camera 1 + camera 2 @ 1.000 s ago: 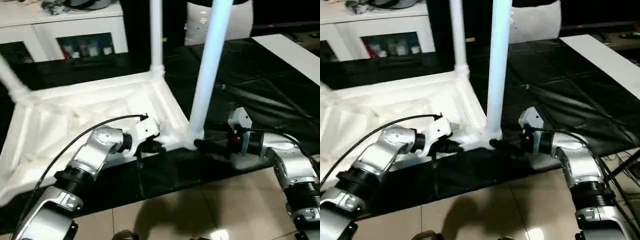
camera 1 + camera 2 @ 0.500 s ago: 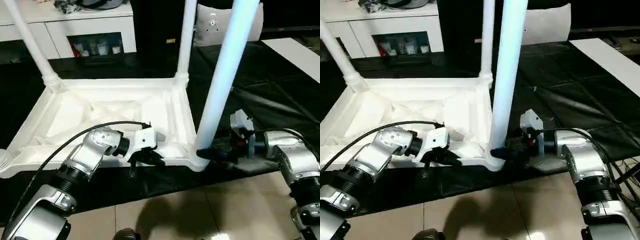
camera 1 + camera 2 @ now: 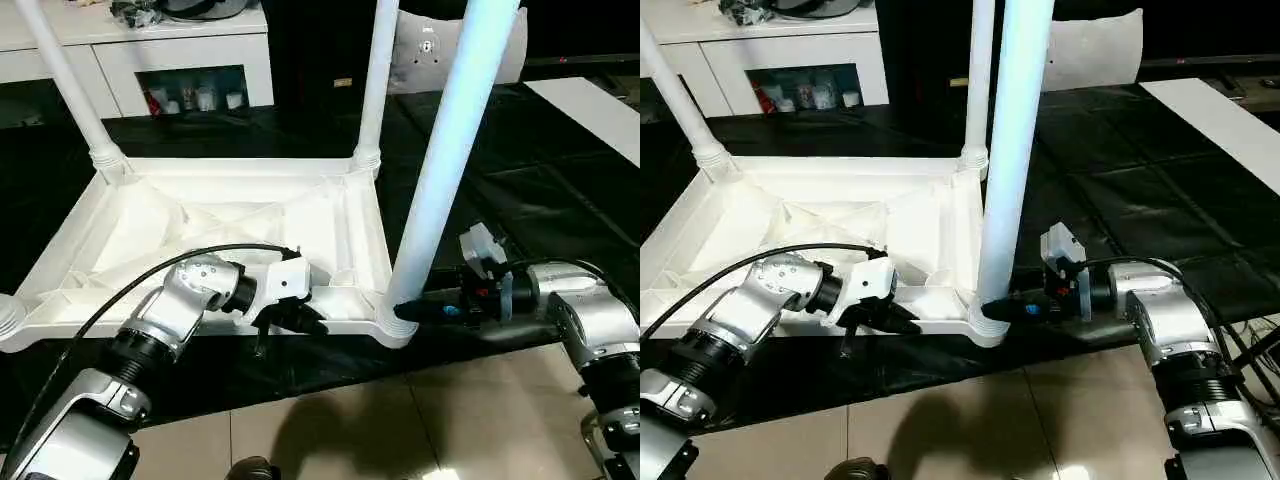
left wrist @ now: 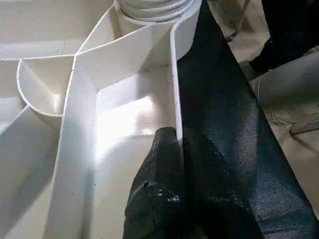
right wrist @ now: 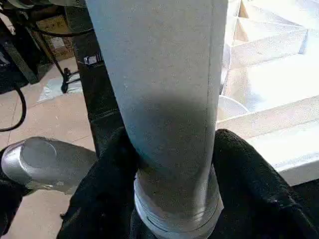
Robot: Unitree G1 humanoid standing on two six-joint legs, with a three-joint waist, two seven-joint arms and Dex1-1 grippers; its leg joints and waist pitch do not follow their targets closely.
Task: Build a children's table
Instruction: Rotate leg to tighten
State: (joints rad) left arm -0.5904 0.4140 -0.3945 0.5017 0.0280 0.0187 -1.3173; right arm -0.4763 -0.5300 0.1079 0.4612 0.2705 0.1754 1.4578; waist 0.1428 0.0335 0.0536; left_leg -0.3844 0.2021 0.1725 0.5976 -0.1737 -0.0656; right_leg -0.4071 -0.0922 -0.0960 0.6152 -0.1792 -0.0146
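Three legs stand upright in the corner sockets of the inverted tabletop (image 3: 230,215), which lies ribbed side up on the black-covered work table (image 3: 520,190): the near right leg (image 3: 440,170), the far right leg (image 3: 375,80) and the far left leg (image 3: 65,85); the near left corner socket (image 3: 8,315) appears empty, though it sits at the picture's edge and I cannot be certain.

Since a second ago the tabletop has swung round on the black cover; it then lay skewed, and its near rim now runs roughly square to the robot, with the far left leg brought fully into view; the camera has also shifted, so part of this is apparent only.

The right gripper (image 5: 169,199) has closed in over that second; its fingers now sit on either side of the near right leg's base, just above the collar, touching or very nearly so. The left gripper (image 3: 300,318) is clamped shut on the near rim wall of the tabletop, one finger (image 4: 164,164) inside the rim and one outside.

Judgement: the piece is braced at rim and leg; the near right leg is being seated or checked; one leg likely remains to fit.

Beyond the table stands a white cabinet (image 3: 150,50).
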